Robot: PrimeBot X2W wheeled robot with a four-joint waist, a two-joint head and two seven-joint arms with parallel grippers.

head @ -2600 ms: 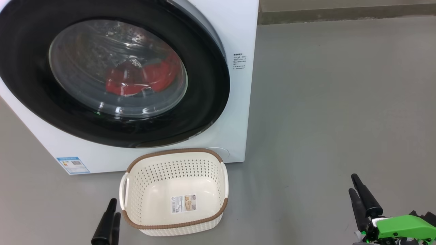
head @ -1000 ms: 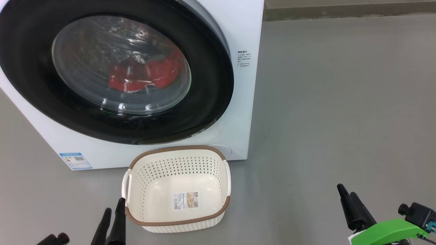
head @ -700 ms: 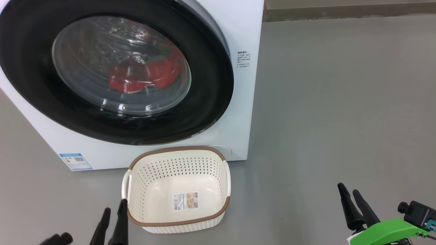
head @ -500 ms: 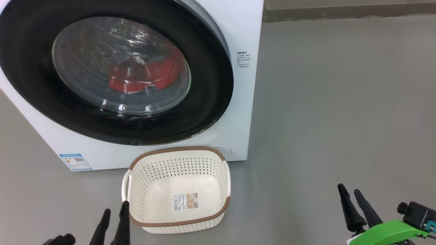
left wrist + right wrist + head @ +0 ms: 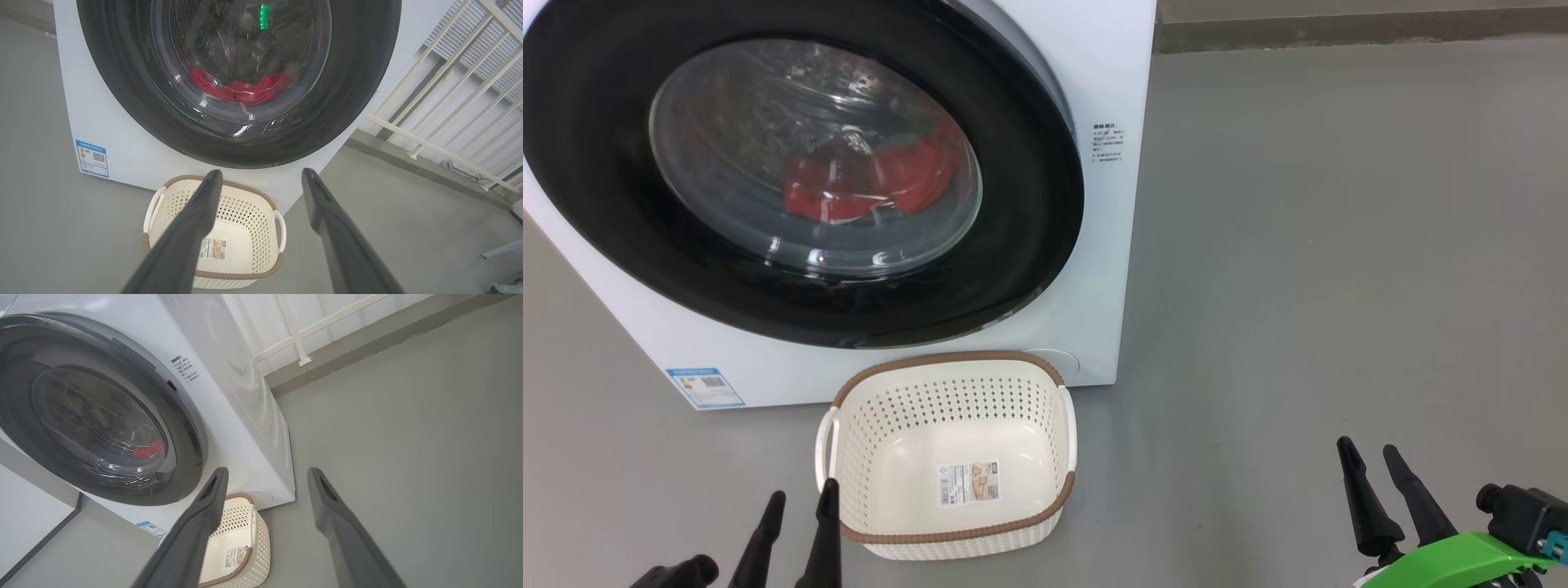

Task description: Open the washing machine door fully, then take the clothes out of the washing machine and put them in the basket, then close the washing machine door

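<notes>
The white washing machine stands at the upper left. Its door, with a wide black rim, lies flat against the front. Red clothes show through the glass, low in the drum. On the floor just in front sits the cream basket, with nothing in it but a paper label. My left gripper is open beside the basket's near left corner. My right gripper is open over bare floor far to the right. Both wrist views look at the door, clothes and basket.
Grey floor spreads out to the right of the machine. A low kerb runs along the back, with a white railing above it. A blue sticker marks the machine's lower left front.
Both wrists have turned a lot, so each pair of fingers shows farther apart in the head view. The left fingers are still beside the basket. Door, clothes and basket have not moved.
</notes>
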